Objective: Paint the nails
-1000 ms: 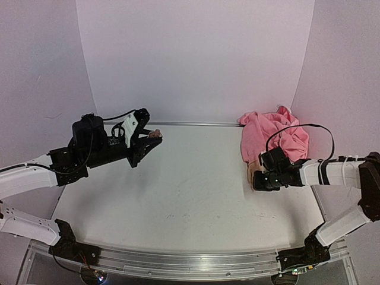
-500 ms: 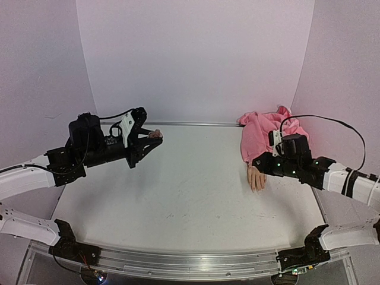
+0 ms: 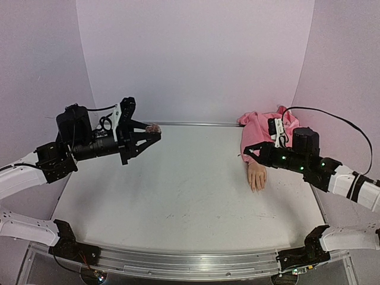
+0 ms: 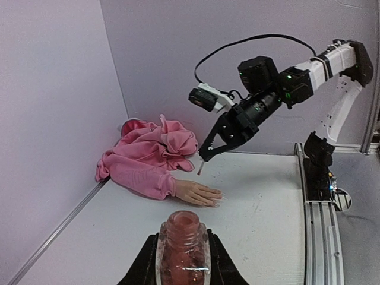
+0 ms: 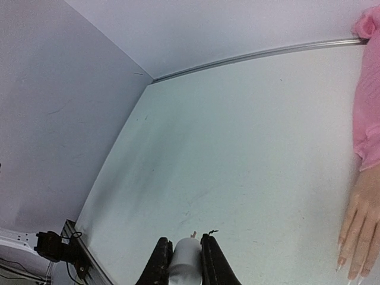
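Above the table's (image 3: 178,208) left, an uncapped bottle (image 4: 181,243) is clamped in the left gripper (image 3: 151,132); a white cap (image 5: 187,249) is pinched by the right gripper (image 5: 186,264) near the mannequin hand's (image 3: 257,176) nails (image 5: 339,267)

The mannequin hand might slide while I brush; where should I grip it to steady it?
Probably at the wrist, just past the pink sleeve, coming down from above with jaws across its width. The mannequin hand lies flat, fingers toward the near edge, so that leaves the nails clear.
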